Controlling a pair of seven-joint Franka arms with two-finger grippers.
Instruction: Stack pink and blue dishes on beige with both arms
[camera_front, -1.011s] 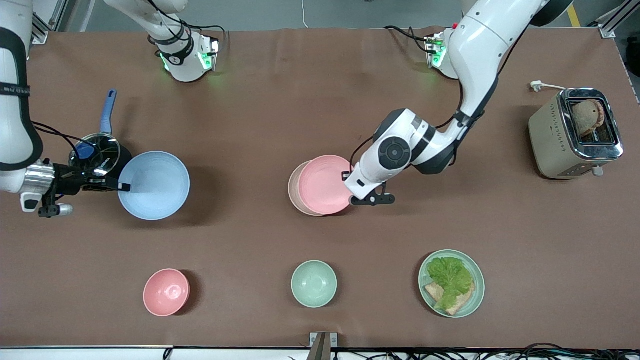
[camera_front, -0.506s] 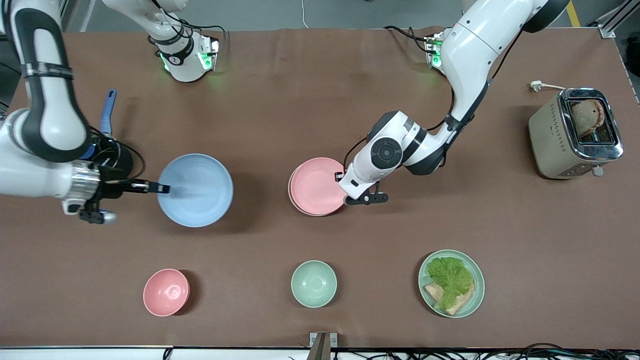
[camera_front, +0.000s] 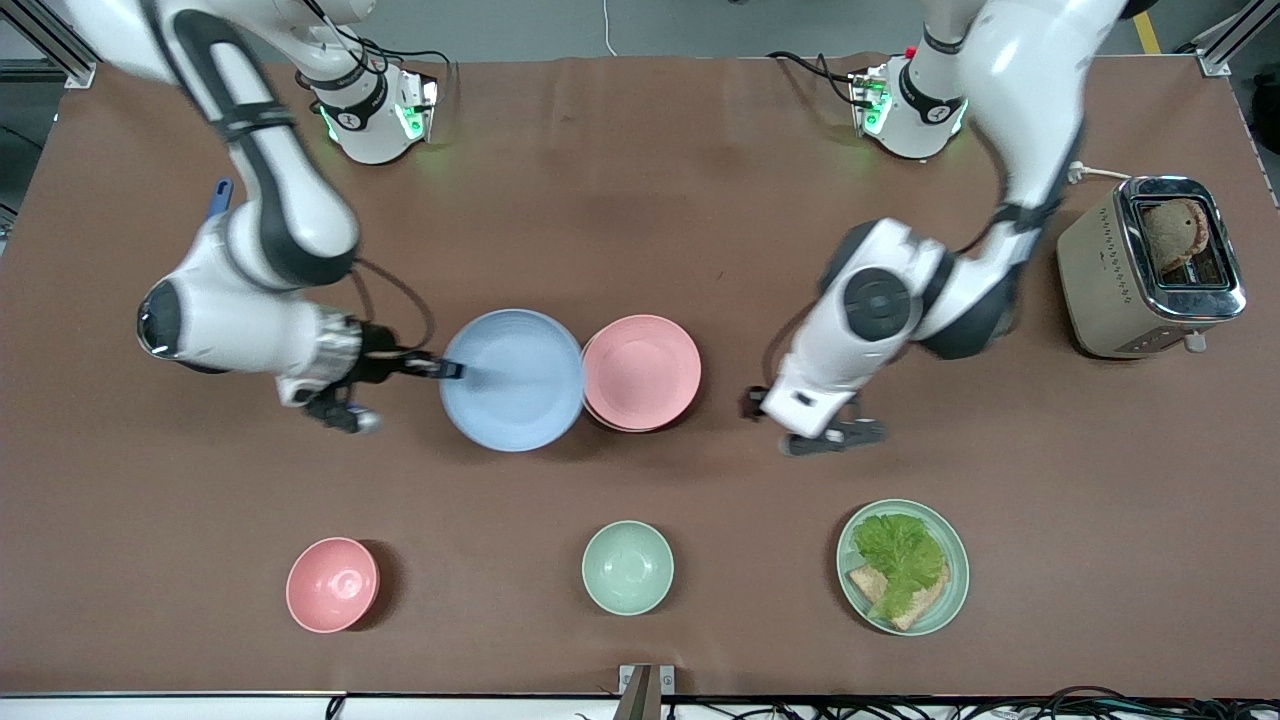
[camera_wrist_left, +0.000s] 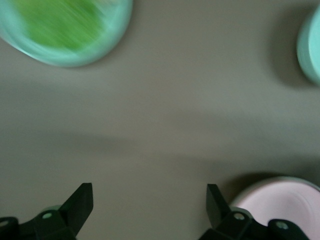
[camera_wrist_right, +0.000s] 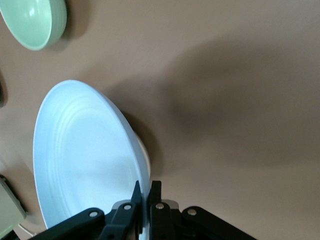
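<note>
The pink plate (camera_front: 641, 372) lies on the beige plate (camera_front: 586, 400), of which only a thin rim shows at the middle of the table. My right gripper (camera_front: 450, 371) is shut on the rim of the light blue plate (camera_front: 512, 380) and holds it above the table, its edge right beside the stack. In the right wrist view the fingers (camera_wrist_right: 146, 192) pinch the blue plate (camera_wrist_right: 85, 160). My left gripper (camera_front: 752, 403) is open and holds nothing, over bare table beside the stack toward the left arm's end. The left wrist view shows the left gripper (camera_wrist_left: 149, 200) wide apart, with the pink plate (camera_wrist_left: 280, 200) at one side.
Nearer the front camera stand a small pink bowl (camera_front: 333, 585), a mint-green bowl (camera_front: 628, 567) and a mint plate with lettuce and bread (camera_front: 903, 567). A toaster (camera_front: 1150, 265) stands at the left arm's end. A blue pan handle (camera_front: 219, 195) peeks out by the right arm.
The right gripper has carried the blue plate across the table up to the stack. The left gripper let go of the pink plate on the beige one and drew away toward its own end.
</note>
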